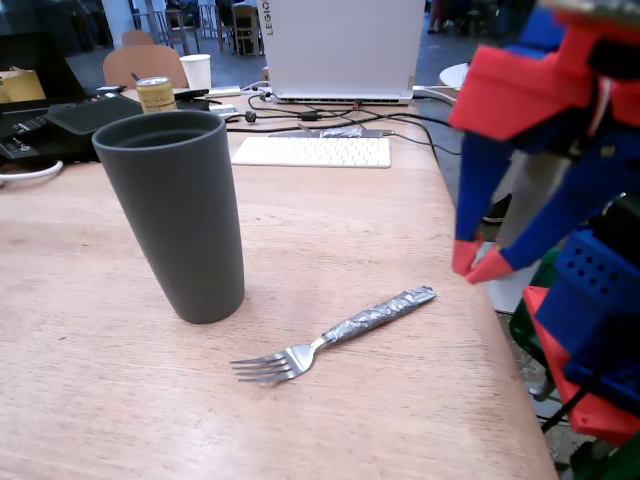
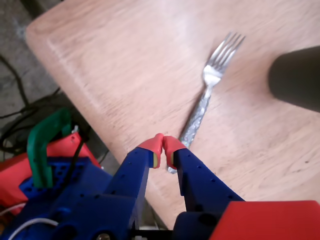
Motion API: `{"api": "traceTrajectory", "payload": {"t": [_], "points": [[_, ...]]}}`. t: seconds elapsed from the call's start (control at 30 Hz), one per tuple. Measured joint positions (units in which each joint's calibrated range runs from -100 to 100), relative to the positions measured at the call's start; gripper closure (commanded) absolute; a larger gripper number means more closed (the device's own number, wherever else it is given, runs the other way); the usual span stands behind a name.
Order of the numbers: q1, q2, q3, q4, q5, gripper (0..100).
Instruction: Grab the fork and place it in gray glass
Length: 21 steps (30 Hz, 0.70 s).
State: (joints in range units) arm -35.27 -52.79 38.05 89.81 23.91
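Observation:
The fork (image 1: 340, 330) lies flat on the wooden table, tines toward the front left, foil-wrapped handle toward the right edge. It also shows in the wrist view (image 2: 207, 92), tines pointing away. The gray glass (image 1: 180, 212) stands upright left of the fork; its base shows at the right edge of the wrist view (image 2: 296, 77). My gripper (image 1: 474, 264), blue with red fingertips, hangs above the table's right edge, just right of the handle's end. In the wrist view (image 2: 163, 146) its tips touch, shut and empty, above the handle's end.
A white keyboard (image 1: 312, 151), a laptop (image 1: 342, 45), cables, a yellow can (image 1: 156, 93) and a white paper cup (image 1: 196, 70) sit at the back. The table's right edge (image 1: 500, 330) drops off beside my blue and red arm base (image 1: 590, 330).

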Motion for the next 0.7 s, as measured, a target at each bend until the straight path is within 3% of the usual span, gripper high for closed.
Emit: {"api": "traceTrajectory", "payload": {"t": [0.43,0.53,0.7], "points": [[2.91,12.62,7.84,-21.78,-4.69,100],[8.08,16.52,7.84,-24.76,-4.79,100],[8.17,17.38,7.84,-25.01,-4.79,100]]}}
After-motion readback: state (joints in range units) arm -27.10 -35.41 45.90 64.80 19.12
